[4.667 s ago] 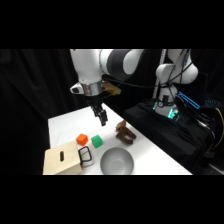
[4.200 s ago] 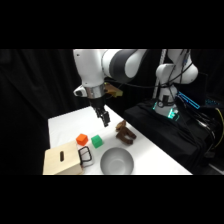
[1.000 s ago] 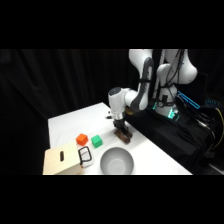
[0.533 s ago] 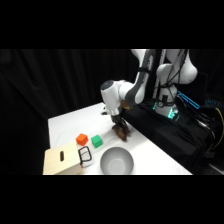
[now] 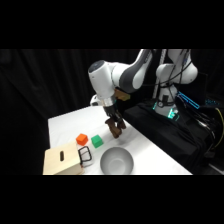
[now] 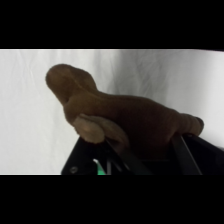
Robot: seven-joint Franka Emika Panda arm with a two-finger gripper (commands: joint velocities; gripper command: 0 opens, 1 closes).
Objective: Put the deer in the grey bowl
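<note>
Spanning most of the side view, the white desk (image 5: 145, 145) carries everything, with the arm reaching across it from the upper right so the load can travel over the clutter rather than through it. Next down in size, the tan wooden box (image 5: 62, 161) sits at the near left corner, and the grey bowl (image 5: 116, 162) stands just beside it, empty and waiting below and in front of the gripper (image 5: 116, 129). Smaller again, the deer (image 5: 116, 131) appears raised clear of the desk, above and just behind the bowl, with the fingers clamped on it. The orange cube (image 5: 82, 139) and green cube (image 5: 97, 141) lie to its left. Only the wrist view shows the deer (image 6: 120, 112) close, its brown body filling the frame against the white surface; only the side view shows the bowl.
</note>
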